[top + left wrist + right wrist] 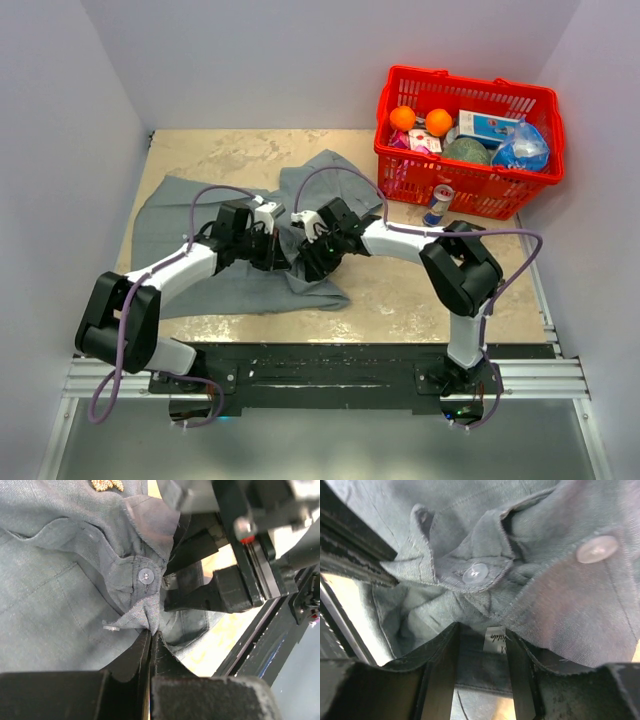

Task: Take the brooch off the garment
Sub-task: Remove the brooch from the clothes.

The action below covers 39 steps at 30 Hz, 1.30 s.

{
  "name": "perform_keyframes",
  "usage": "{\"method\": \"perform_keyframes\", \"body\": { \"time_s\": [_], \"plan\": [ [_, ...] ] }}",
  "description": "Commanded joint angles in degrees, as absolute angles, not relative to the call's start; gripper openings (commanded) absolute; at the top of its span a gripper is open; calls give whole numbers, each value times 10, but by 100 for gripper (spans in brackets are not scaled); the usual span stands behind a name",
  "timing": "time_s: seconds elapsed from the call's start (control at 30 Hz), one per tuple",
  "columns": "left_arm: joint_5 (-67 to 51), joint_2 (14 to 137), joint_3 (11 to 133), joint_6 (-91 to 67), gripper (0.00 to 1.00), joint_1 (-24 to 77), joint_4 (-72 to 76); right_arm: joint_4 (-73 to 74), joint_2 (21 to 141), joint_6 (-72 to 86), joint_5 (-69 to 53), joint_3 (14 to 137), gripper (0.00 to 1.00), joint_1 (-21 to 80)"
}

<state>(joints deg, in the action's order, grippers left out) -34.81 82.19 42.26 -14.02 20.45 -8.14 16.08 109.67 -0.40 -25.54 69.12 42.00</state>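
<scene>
So the grey shirt [190, 215] is lying rumpled on the left and middle of the surface [420, 280], with both arms bent in over its near right part, tips almost meeting. The left tool [151, 635] is clamped tight on a fold of the cloth, right below a small white button [145, 574] on the placket; you can see the fabric bunching up out of the pinch. The right tool [482, 632] is just beside it with its fingers spread apart. There's cloth and a little white neck label [495, 640] sitting in the gap, but nothing looks squeezed. Two more pale buttons show in the right wrist view, one near the middle [475, 573] and one out of focus at the right [597, 549].

The brooch [106, 484] is a gold sparkly thing on the shirt at the very top edge of the left wrist view, half cut off, and it's apart from both sets of fingers. I can't make it out from the top camera.

Over in the far right corner there's a red basket [470, 195] full of stuff, including two oranges, with a can [437, 205] standing in front of it
</scene>
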Motion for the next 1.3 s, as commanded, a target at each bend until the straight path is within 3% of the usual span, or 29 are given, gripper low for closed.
{"method": "perform_keyframes", "body": {
  "time_s": [0.0,0.27,0.53,0.63,0.67,0.8,1.0,1.1,1.13,1.27],
  "plan": [
    [-325,789,418,-118,0,207,-119,136,1100,40,-257,719,46,423],
    [-299,787,417,-120,0,207,-172,132,1096,74,-261,741,51,420],
    [-303,786,439,-133,0,207,-192,134,1142,75,-88,720,47,449],
    [-304,779,438,-137,0,207,-189,140,1137,71,33,711,31,456],
    [-305,776,434,-136,0,207,-188,141,1135,68,91,709,22,456],
    [-304,767,425,-130,0,207,-191,145,1111,31,203,689,4,440],
    [-301,784,402,-141,0,211,-164,169,1061,23,181,661,0,362],
    [-305,811,401,-162,0,232,-103,178,1028,4,75,660,0,348],
    [-302,820,404,-164,0,240,-92,184,1019,4,9,663,1,347],
    [-300,868,423,-166,0,258,-67,190,972,-30,-49,675,11,358]
  ]
}}
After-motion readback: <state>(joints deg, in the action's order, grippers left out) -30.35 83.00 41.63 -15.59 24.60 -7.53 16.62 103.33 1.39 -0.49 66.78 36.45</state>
